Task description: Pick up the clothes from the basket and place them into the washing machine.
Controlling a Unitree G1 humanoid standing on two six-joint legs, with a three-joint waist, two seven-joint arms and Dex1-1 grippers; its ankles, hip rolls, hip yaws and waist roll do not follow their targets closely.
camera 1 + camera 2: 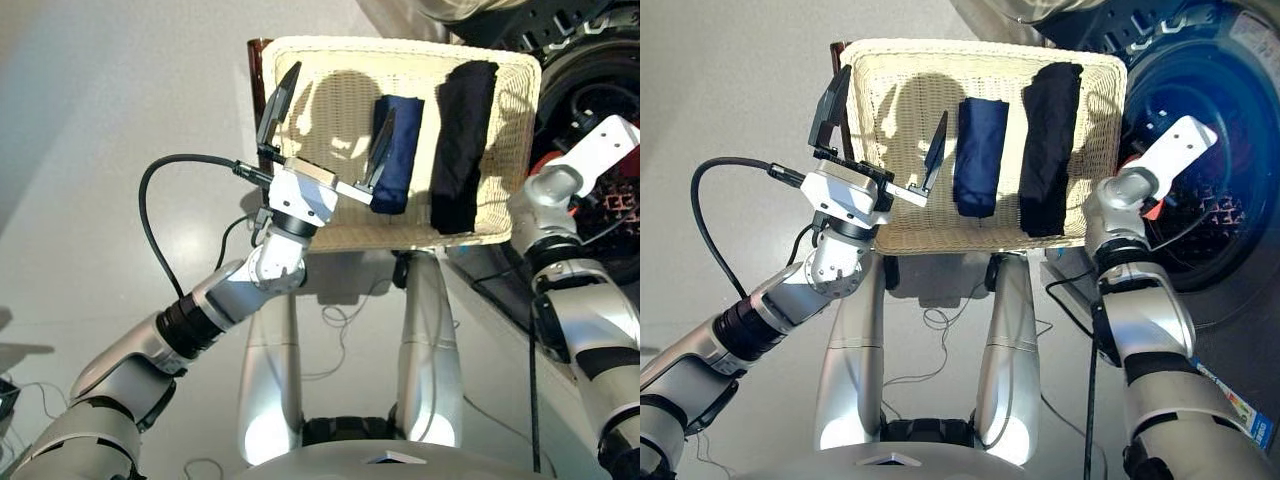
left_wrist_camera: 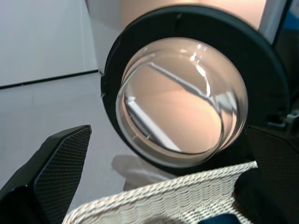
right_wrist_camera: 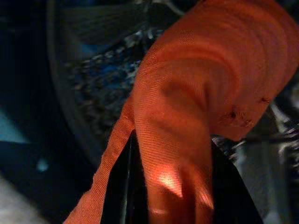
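The cream-white wicker basket point(image 1: 300, 50) holds a folded navy blue cloth point(image 1: 397, 150) in the middle and a black cloth point(image 1: 462, 140) to its right. My left gripper point(image 1: 330, 130) hovers open over the basket's bare left half, one fingertip close to the navy cloth, with nothing held. To the right of the basket is the washing machine point(image 1: 1210, 150) with its steel drum showing. Its round glass door point(image 2: 182, 102) stands open. My right gripper reaches into the drum mouth. The coral-red cloth point(image 3: 187, 121) drapes over its fingers, and a red bit point(image 1: 1153, 208) shows beside the wrist.
A black cable point(image 1: 150, 200) loops from my left wrist out over the grey floor. Thin cables point(image 1: 940, 320) lie on the floor under the basket. A dark brown edge point(image 1: 257, 60) sticks out behind the basket's far left corner.
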